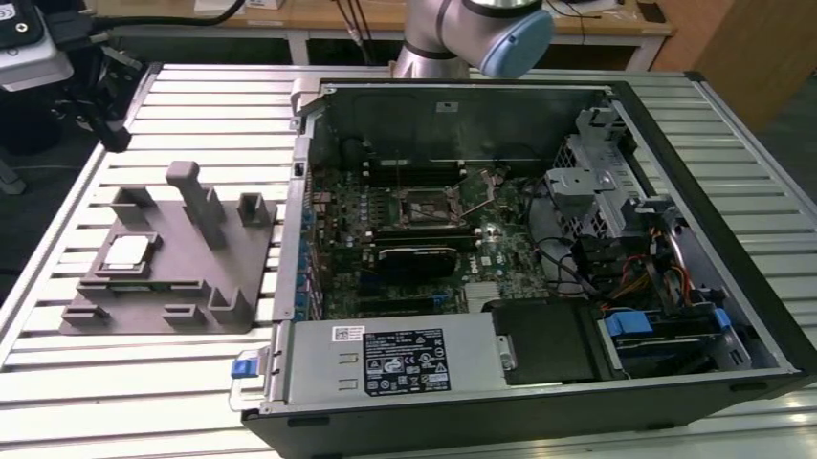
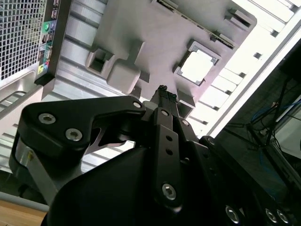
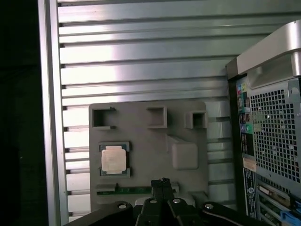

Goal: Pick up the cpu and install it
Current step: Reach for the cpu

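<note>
The cpu (image 1: 125,252), a small pale silver square, lies flat in a recess of the grey plastic fixture (image 1: 191,277) on the slatted table at the exterior view's left. Both wrist views look down on it from well above: the cpu (image 3: 114,159) (image 2: 197,66) sits in the fixture (image 3: 150,113) (image 2: 155,33). My gripper (image 3: 162,181) (image 2: 164,92) hangs high over the fixture's edge, a little to one side of the cpu. Its black fingertips are pressed together with nothing between them. The motherboard's open socket (image 1: 428,204) lies inside the computer case.
The open computer case (image 1: 715,316) fills the exterior view's right, with a silver power supply box (image 1: 389,361) at its near side. Its perforated rear panel (image 3: 273,136) stands right beside the fixture. Several posts (image 1: 198,201) rise from the fixture. The robot arm (image 1: 473,33) stands behind the case.
</note>
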### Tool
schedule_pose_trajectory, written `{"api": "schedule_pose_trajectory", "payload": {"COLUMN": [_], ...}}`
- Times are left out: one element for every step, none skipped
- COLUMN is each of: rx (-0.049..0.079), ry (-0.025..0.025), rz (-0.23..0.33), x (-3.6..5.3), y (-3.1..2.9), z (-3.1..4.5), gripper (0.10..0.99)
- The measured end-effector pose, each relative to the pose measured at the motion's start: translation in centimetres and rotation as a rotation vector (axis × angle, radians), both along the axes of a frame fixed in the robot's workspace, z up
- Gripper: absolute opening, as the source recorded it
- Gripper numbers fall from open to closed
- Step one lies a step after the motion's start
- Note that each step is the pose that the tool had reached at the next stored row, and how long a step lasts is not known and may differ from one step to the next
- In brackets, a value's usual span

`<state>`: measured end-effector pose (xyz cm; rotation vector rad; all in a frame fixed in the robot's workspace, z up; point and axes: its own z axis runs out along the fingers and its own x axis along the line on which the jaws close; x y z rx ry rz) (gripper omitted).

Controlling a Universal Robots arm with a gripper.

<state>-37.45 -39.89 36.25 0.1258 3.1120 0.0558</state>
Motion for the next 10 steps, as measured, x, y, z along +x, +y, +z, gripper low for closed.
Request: {"api": "schedule_pose_trajectory", "payload": {"rx": [-0.001,-0.001,-0.001,-0.002,-0.003,-0.003,-0.004,-0.004,-0.005,-0.005], "ry": [0.0001,0.0001,0.0000,0.0000,-0.0001,-0.0001,-0.0002,0.0000,0.0001,0.0002], "rz": [0.000,0.000,0.000,0.000,0.000,0.000,0.000,0.000,0.000,0.000], "x": [-0.10,-0.21,-0.33,-0.45,-0.58,-0.69,-0.80,-0.92,-1.05,-1.18], "y": [0.00,0.00,0.00,0.00,0.00,0.00,0.00,0.00,0.00,0.00], "z": [-0.12,-0.24,-0.38,-0.51,-0.67,-0.81,-0.96,-1.10,-1.24,-1.40], "gripper": [0.106,0.106,0.106,0.106,0.106,0.106,0.106,0.106,0.106,0.106]}}
